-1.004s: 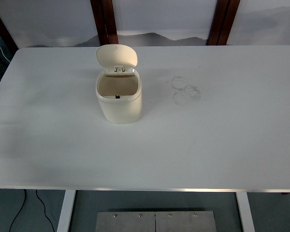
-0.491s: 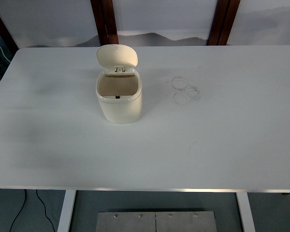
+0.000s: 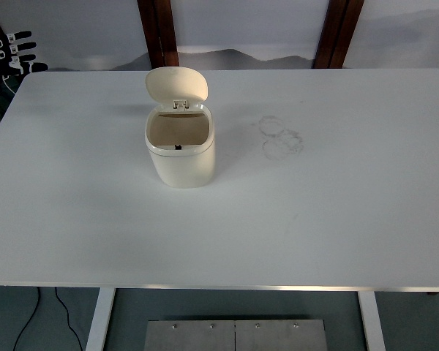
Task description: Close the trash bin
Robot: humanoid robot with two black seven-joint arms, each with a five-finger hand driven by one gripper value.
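Fingers of the left hand are spread apart and extended, gripping nothing; the hand shows at the far-left corner of the scene, beyond the table's left edge and well apart from the work item. The right hand is not in view. The trash bin, a cream-coloured container, stands upright on the white table, left of centre and toward the far side. Its lid is raised, standing roughly upright on a hinge at the bin's far rim, so the opening faces up and the interior is exposed. This orientation places the lid's outer face toward the far side, so closing likely calls for a push on the lid's top edge, directed toward the near side and downward about the hinge. The open-fingered posture suits such a push, since no grasp is needed. Faint ring marks lie on the table surface to the right of the bin, clear of any approach path from the left. The closing step is judged not yet begun.
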